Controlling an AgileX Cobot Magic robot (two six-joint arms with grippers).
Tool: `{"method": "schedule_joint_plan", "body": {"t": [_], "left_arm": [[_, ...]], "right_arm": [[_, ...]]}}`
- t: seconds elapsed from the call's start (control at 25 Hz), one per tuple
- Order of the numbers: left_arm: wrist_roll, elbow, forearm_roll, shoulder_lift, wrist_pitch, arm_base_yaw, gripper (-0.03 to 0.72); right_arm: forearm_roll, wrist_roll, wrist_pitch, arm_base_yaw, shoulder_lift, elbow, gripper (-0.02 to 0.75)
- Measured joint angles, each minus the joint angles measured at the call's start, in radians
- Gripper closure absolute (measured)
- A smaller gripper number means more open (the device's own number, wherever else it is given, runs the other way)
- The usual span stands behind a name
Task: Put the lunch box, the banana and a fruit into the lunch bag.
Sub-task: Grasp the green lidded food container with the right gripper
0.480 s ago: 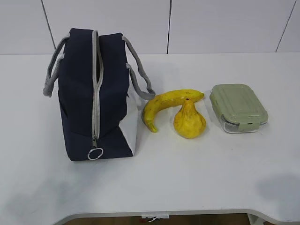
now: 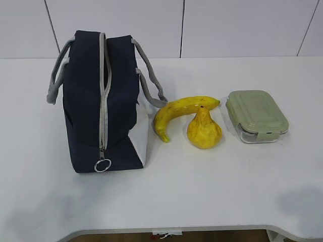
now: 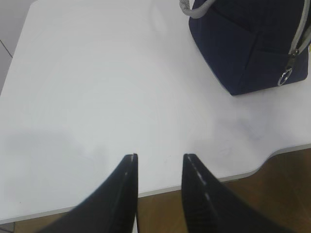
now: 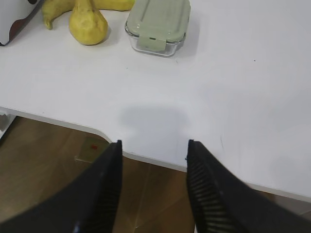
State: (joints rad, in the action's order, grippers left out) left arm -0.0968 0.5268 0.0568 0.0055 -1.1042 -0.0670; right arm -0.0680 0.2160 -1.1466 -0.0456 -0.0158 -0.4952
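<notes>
The navy lunch bag stands at the table's left, its grey zipper open with the ring pull at the front; it also shows in the left wrist view. The banana, the yellow pear-shaped fruit and the green-lidded lunch box lie in a row to its right. The right wrist view shows the fruit, the lunch box and part of the banana. My left gripper is open and empty over the table's front left. My right gripper is open and empty at the front edge. Neither gripper shows in the exterior view.
The white table has a curved front edge with a notch. A white panelled wall stands behind. Brown floor shows below the edge.
</notes>
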Motion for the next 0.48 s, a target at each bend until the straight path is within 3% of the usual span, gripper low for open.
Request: {"method": "schedule_joint_plan", "body": {"t": [0.48], "left_arm": [[0.0, 0.0, 0.0, 0.0, 0.0, 0.0, 0.454]], "right_arm": [[-0.013, -0.094, -0.002, 0.0, 0.038, -0.067, 0.375]]}}
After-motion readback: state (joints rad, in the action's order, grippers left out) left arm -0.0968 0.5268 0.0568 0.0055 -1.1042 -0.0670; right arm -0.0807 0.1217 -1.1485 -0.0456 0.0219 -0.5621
